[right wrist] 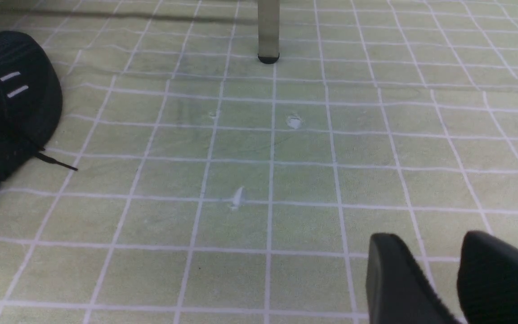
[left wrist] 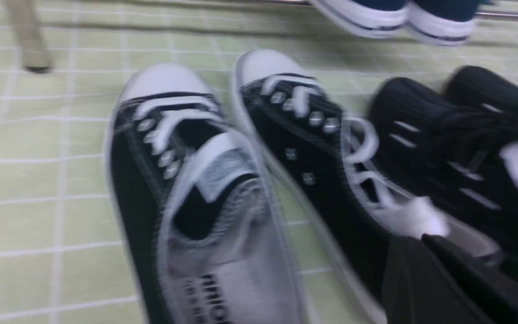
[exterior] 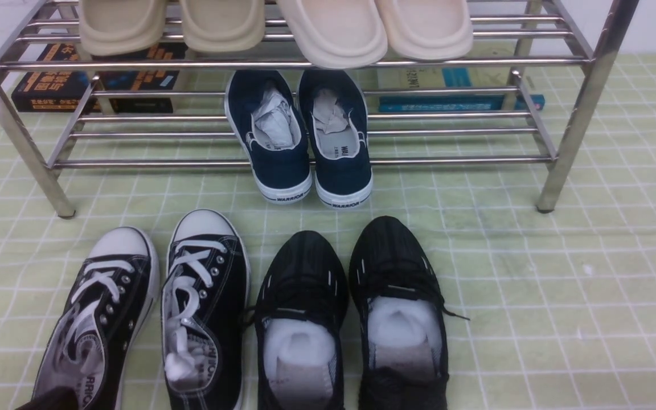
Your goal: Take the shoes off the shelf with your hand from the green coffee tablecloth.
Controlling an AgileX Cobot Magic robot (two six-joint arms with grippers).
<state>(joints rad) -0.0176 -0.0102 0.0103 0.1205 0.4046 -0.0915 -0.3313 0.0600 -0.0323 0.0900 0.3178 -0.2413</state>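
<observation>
The left gripper [left wrist: 443,279] hangs low over the heel end of the black canvas sneakers [left wrist: 187,180]. Its dark fingers are blurred, and the jaws are nearly closed. The pair sits just ahead of those jaws, flat on the green checked cloth [exterior: 561,296], toes pointing away toward the metal rack [exterior: 567,148], not on it. Beside the pair, toward the other arm, a pair of black mesh sneakers [exterior: 351,296] stuffed with white paper stands on the cloth. The right gripper [right wrist: 434,252] hovers over bare cloth with its jaws parted and nothing between them; a rack leg [right wrist: 268,31] stands well ahead of it. Farther out, navy slip-ons [exterior: 311,142] rest on the rack's lower tier, pale slippers [exterior: 277,25] on the upper, and books [exterior: 94,80] lie behind.
</observation>
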